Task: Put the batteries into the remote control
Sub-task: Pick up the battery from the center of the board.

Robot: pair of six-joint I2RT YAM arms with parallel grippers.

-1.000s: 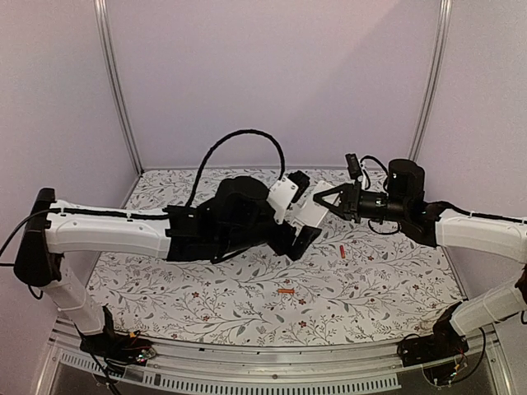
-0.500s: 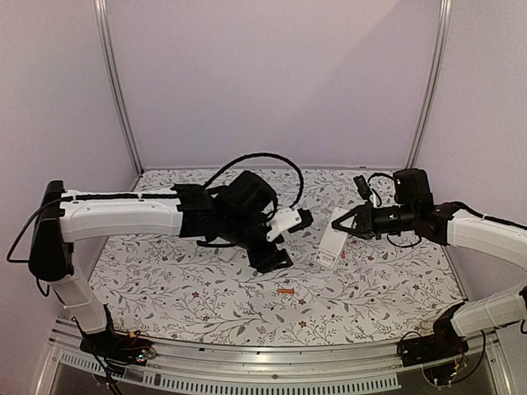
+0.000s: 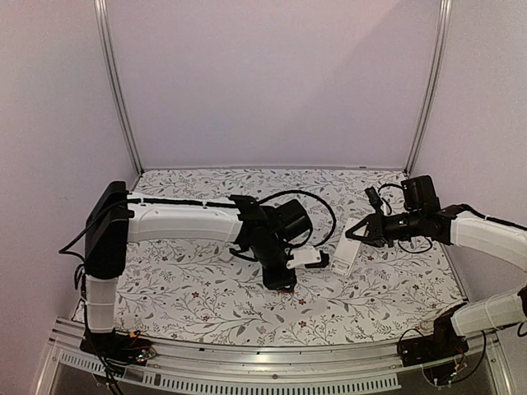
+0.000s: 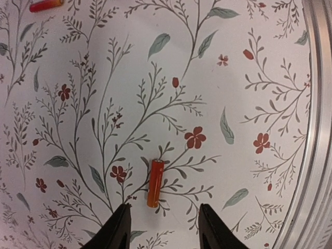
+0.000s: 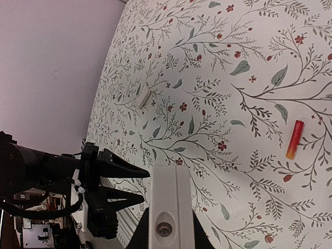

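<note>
The white remote control hangs tilted above the cloth, and my right gripper is shut on its upper end. The right wrist view shows the remote's end face between the dark fingers. One orange-red battery lies on the floral cloth just ahead of my left gripper, whose jaws stand apart above it without touching it. The second battery lies farther off and also shows in the right wrist view. In the top view my left gripper points down at the mat's middle and hides most of the near battery.
A small white flat piece lies on the floral cloth toward the far side. The metal front rail runs well clear of the near battery. My left gripper's black fingers sit just left of the remote.
My left arm has swung back from the remote and come down over the near battery, with its jaws narrowing. My right gripper has carried the remote right and lower.
</note>
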